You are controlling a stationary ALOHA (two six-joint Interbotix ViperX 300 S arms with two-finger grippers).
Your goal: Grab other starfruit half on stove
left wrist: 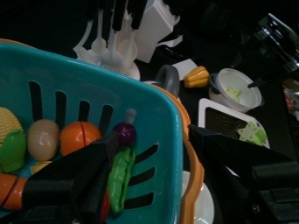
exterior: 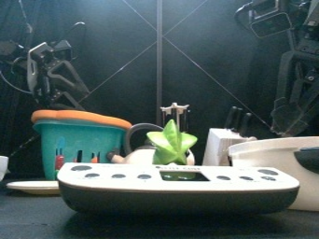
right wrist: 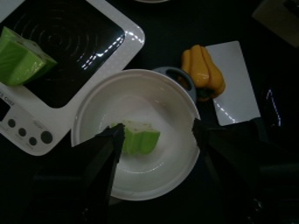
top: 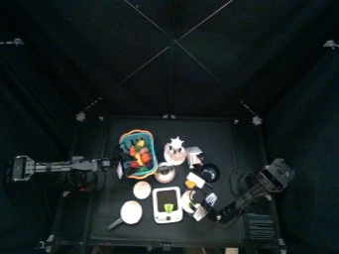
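Right gripper (right wrist: 158, 140) is hovering with jaws wide apart over a white bowl (right wrist: 111, 105); the starfruit half (right wrist: 24, 57) is sitting on the stove (right wrist: 70, 39).

Both arms are black throughout. Left arm (top: 54, 167): long slim links, blocky joint housings with grey-lit edges; dark cables loop beside it in the front view. Right arm (top: 260, 187): same black build, chunky wrist block. Left gripper (left wrist: 140, 179): two flat, matte black jaws. Right gripper (right wrist: 163, 157): two matching matte black jaws, broad and tapering.
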